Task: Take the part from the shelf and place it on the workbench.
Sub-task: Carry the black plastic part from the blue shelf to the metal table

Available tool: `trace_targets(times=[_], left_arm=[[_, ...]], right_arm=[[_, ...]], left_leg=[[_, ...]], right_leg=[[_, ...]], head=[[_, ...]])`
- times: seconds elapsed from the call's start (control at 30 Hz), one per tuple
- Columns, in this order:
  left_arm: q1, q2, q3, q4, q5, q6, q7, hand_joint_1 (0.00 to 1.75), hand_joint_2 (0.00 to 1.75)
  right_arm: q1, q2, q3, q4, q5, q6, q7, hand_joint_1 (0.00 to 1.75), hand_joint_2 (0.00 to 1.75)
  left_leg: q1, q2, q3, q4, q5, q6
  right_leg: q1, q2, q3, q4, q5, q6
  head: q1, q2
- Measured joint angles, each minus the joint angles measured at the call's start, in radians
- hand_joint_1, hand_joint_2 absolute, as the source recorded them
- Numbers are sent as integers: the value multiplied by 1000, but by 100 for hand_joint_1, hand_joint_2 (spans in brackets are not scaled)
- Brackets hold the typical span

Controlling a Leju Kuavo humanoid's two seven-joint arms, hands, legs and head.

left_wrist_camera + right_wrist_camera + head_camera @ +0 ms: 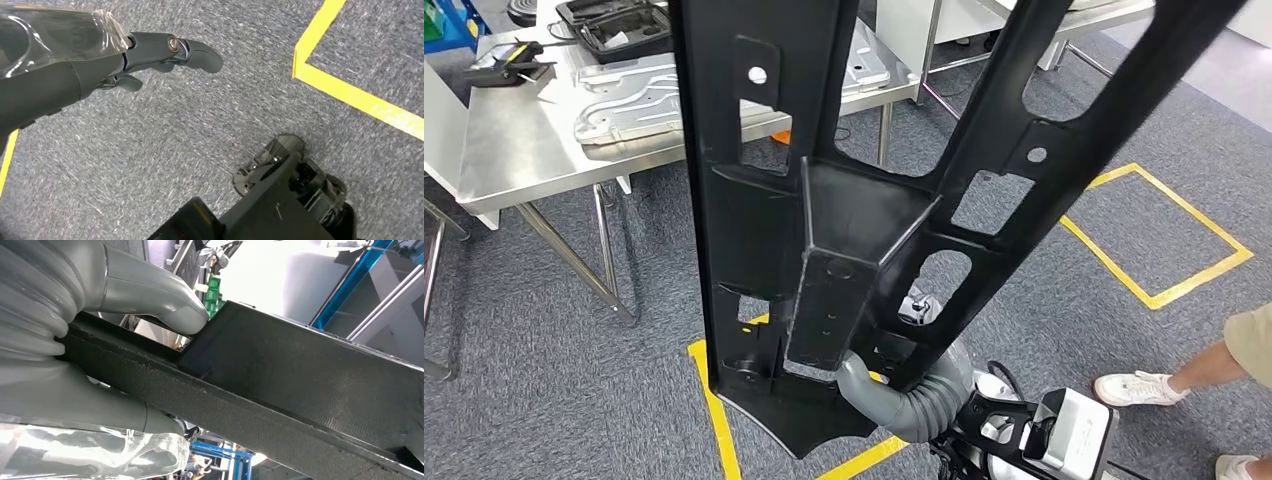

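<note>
Right hand (100,335) clamped on black part (844,230), thumb over one edge and fingers under the other, low on the frame; grip placed there presumably to carry the long piece upright, clear of carpet. Left hand (125,60) hanging empty, fingers loosely extended. Steel table (524,150) ahead, well apart: carrying stage, placement not yet done.

1. Evenly lit from overhead in the head view; soft glare on the steel desk (514,150), faint shadows under its legs.
2. Sharp carpet (200,130) texture in the left wrist view, bright and shadowless.
3. Blown-out white background in the right wrist view; black part (300,385) dark, near robot hand (100,305) perhaps slightly soft.
</note>
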Motion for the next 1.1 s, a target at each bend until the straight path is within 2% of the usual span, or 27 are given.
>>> trace_targets(times=[0.03, 0.07, 0.1, 0.13, 0.17, 0.2, 0.3, 0.33, 0.37, 0.4, 0.47, 0.5, 0.53, 0.57, 0.63, 0.67, 0.7, 0.77, 0.83, 0.87, 0.9, 0.93, 0.97, 1.0, 1.03, 1.07, 1.1], left_arm=[[1, 0, 0, 0, 0, 0, 0, 0, 175], [3, 0, 0, 0, 0, 0, 0, 0, 175], [5, 0, 0, 0, 0, 0, 0, 0, 175], [6, 0, 0, 0, 0, 0, 0, 0, 175], [6, 0, 0, 0, 0, 0, 0, 0, 175], [5, 0, 0, 0, 0, 0, 0, 0, 175], [5, 0, 0, 0, 0, 0, 0, 0, 175], [5, 0, 0, 0, 0, 0, 0, 0, 175], [4, 0, 0, 0, 0, 0, 0, 0, 175], [3, 0, 0, 0, 0, 0, 0, 0, 175], [-3, 0, 1, 0, 1, 1, -2, 0, 175], [-7, 0, 1, 0, 1, 1, -3, 0, 175], [-9, 0, 1, 0, 2, 1, -4, 0, 175], [-10, 0, 2, 0, 2, 1, -4, 0, 175], [-5, 0, 1, 0, 2, 0, -3, 0, 175], [-4, 0, 1, 0, 1, 0, -2, 0, 175], [-3, 0, 1, 0, 1, 0, -1, 0, 175], [-2, 1, 1, 0, 1, 0, -1, 0, 175], [-2, 1, 1, 0, 1, 0, -1, 0, 175], [-2, 1, 1, 0, 1, 0, -1, 0, 175], [-1, 1, 0, 0, 0, 0, -1, 0, 175], [0, 1, 0, 0, 0, 0, -1, 0, 175], [0, 0, 0, 0, 0, 0, -1, 0, 175], [1, 0, 0, 0, 0, 0, -1, 0, 175], [4, 0, 0, 0, 0, 0, -1, 0, 175], [6, 0, 0, 0, 0, 0, -1, 0, 175], [8, 0, 0, 0, 0, 0, -1, 0, 175]], right_arm=[[1, 0, 0, 0, 0, 0, 0, 175, 175], [1, 0, 0, 0, 0, 0, 0, 175, 175], [1, 0, 0, 0, 0, 0, 0, 175, 175], [1, 0, 0, 0, 0, 0, 0, 175, 175], [0, 0, 0, 0, 0, 0, 0, 175, 175], [0, 0, 0, 0, 0, 0, 0, 175, 175], [0, -1, 0, -1, -1, 0, 0, 175, 175], [-1, -1, 0, -2, -1, 0, 0, 175, 175], [-1, -1, 0, -2, -1, 0, 0, 175, 175], [-2, -1, 0, -2, -1, 0, 0, 175, 175], [-2, -1, 0, -2, -1, 0, 0, 175, 175], [-1, -1, 0, -2, -1, 0, 0, 175, 175], [0, -1, 0, -2, -1, 0, 0, 175, 175], [0, -1, 0, -2, -1, 0, 0, 175, 175], [1, -1, 0, -2, -1, 0, 0, 175, 175], [0, -1, 0, -2, -1, 0, 0, 175, 175], [1, -1, 0, -2, -1, 0, -1, 175, 175], [1, 0, 0, -2, -1, 0, 0, 175, 175], [1, 0, 0, -4, 0, 0, 0, 175, 175], [1, 0, -1, -4, 0, 0, -1, 175, 175], [1, 0, -1, -5, 0, 0, -1, 175, 175], [1, 0, -1, -5, 0, 0, -1, 175, 175], [2, 0, -1, -5, 0, 0, -1, 175, 175], [4, 0, 0, -5, 0, 0, -1, 175, 175], [5, 0, 0, -5, -1, 0, -1, 175, 175], [6, 0, 0, -5, -1, 0, -1, 175, 175], [7, 0, 0, -5, -1, 0, -1, 175, 175]], left_leg=[[0, -1, 8, 0, -6, -1], [0, -3, 19, 0, -14, -2], [0, -4, 31, 0, -23, -5], [-2, -5, 39, 0, -32, -9], [-4, -5, 43, 1, -40, -14], [-5, -5, 44, 0, -46, -20], [-5, -3, 47, -3, -57, -34], [-4, -3, 42, 11, -66, -40], [-3, -2, 25, 48, -83, -47], [-1, -1, -7, 109, -108, -53], [2, 0, -98, 261, -157, -61], [2, 0, -134, 311, -161, -63], [2, 1, -150, 322, -144, -62], [2, 1, -144, 288, -105, -59], [-1, 1, -94, 147, -10, -46], [-5, 1, -71, 86, 20, -38], [-10, 1, -57, 48, 30, -30], [-17, 1, -50, 26, 23, -18], [-10, -1, -31, 6, 21, -12], [-6, -1, -15, -6, 21, -9], [-2, 0, 0, -17, 19, -6], [-2, 1, 12, -22, 15, -2], [-1, 2, 18, -23, 9, 1], [-2, 2, 23, -23, 3, 2], [-2, 1, 30, -22, -3, 2], [-2, 0, 39, -22, -10, 2], [-2, -1, 50, -22, -19, 0]], right_leg=[[0, 0, -13, -3, 25, 0], [0, 0, -5, -47, 68, -2], [0, -1, 20, -121, 119, -3], [1, -1, 49, -191, 154, -5], [3, -1, 71, -246, 175, -8], [4, 0, 84, -277, 179, -12], [5, 4, 90, -288, 163, -26], [3, 4, 94, -289, 160, -31], [1, 3, 98, -290, 157, -36], [-1, 2, 102, -291, 152, -40], [-1, 0, 110, -291, 143, -44], [0, 0, 117, -291, 137, -44], [0, 0, 127, -291, 130, -43], [0, 1, 139, -291, 122, -42], [0, 4, 165, -292, 106, -39], [1, 5, 173, -293, 100, -35], [1, 5, 176, -294, 96, -30], [1, 3, 175, -300, 93, -18], [3, 0, 184, -304, 86, -7], [4, -1, 181, -286, 75, -3], [4, -1, 162, -242, 56, 0], [3, -1, 124, -176, 34, 2], [3, -1, 75, -101, 11, 3], [3, -1, 30, -40, 1, 4], [2, -1, 2, -14, 11, 5], [2, -1, -3, -32, 43, 4], [2, -2, 13, -90, 92, 3]], head=[[0, 0], [0, 0], [0, 0], [0, 0], [-1, 0], [-1, 0], [-2, 0], [-3, 0], [-4, 0], [-5, 0], [-6, 0], [-6, 0], [-6, 0], [-6, 0], [-6, 0], [-6, 0], [-6, 0], [-6, 0], [-5, 0], [-4, 0], [-3, 0], [-2, 0], [-2, 0], [-2, 0], [-2, 0], [-2, 0], [-2, 0]])
